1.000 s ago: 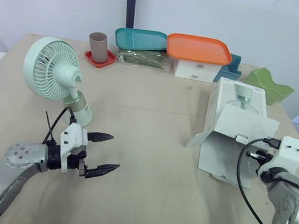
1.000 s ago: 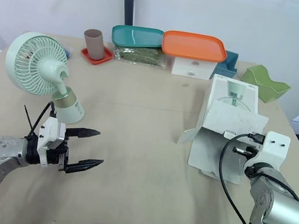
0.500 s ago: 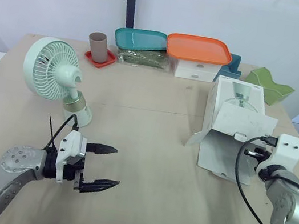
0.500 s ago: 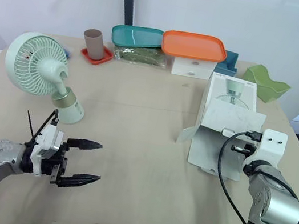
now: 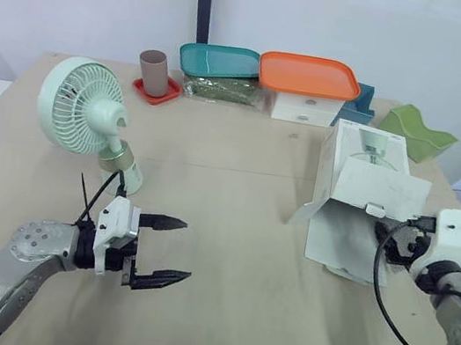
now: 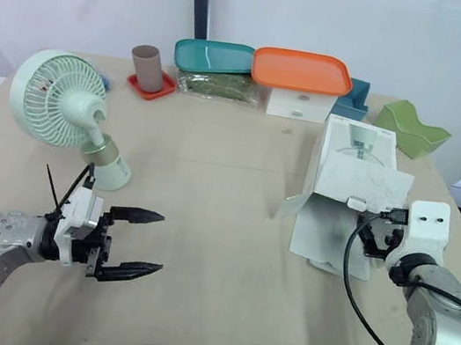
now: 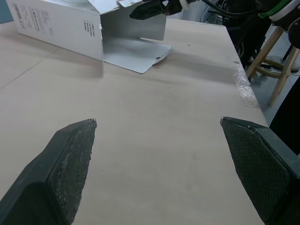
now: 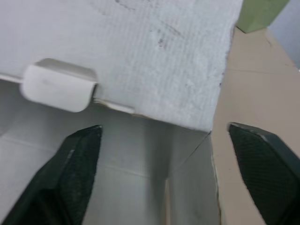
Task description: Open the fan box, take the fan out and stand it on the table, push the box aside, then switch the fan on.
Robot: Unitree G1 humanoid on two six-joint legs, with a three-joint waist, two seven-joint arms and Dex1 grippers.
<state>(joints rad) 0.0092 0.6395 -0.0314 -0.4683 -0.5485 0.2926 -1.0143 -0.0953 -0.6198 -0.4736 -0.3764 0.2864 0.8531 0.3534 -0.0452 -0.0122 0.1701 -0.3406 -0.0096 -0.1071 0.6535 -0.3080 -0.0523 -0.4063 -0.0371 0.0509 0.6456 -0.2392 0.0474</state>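
The mint-green fan (image 5: 81, 106) stands upright on the left of the table, its base (image 5: 125, 177) just beyond my left gripper (image 5: 185, 250). That gripper hovers low over bare table, open and empty, also seen in the left wrist view (image 7: 158, 121). The white fan box (image 5: 363, 182) lies on the right with its end flaps open toward me. My right gripper (image 8: 164, 127) is open at that end, its fingers spread either side of the empty box's right side wall. The box (image 7: 61, 23) also appears in the left wrist view.
Along the far edge stand a brown cup (image 5: 151, 72) on a red coaster, a teal tray (image 5: 219, 61), an orange-lidded white container (image 5: 307, 83) and a green dish (image 5: 414, 132). A wooden stool (image 7: 276, 61) stands off the table's near edge.
My right gripper has gone from shut to open at the box's open end. The left gripper has edged slightly toward the table's middle. The fan has stayed put.
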